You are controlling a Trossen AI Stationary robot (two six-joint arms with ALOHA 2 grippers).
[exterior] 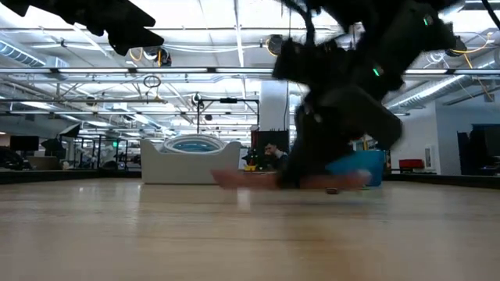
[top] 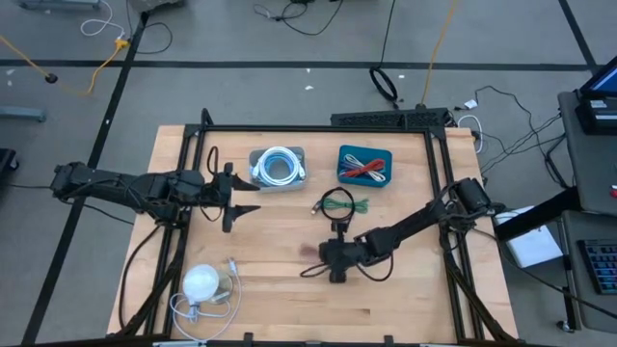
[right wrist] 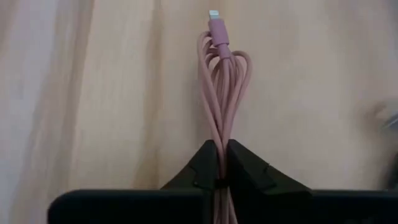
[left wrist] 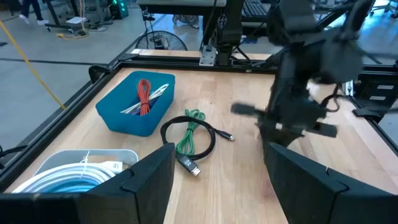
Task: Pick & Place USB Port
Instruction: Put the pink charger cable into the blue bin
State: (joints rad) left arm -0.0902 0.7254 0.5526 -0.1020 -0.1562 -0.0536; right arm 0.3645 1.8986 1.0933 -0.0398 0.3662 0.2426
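Pink cable [right wrist: 222, 93], folded into a long narrow bundle, is held just above the wooden table [top: 405, 289] with its long axis running straight out from my right gripper [right wrist: 222, 163]; its small pale connector sits at the far end, pointing away from me. My right fingers [right wrist: 205, 165] are pinched shut around the middle of the bundle, the strands squeezed between them. From above, this grip is low on the table's middle, a little toward my right side. Just beyond lies a coiled black and green cable [top: 339, 203], with a blue bin [top: 365, 166] of red and white cables behind it and a grey bin [top: 278, 167] holding a white coil. My left gripper [top: 234, 198] waits near the grey bin, fingers spread wide and empty. A white bundle [top: 202, 282] rests near the table's front edge.
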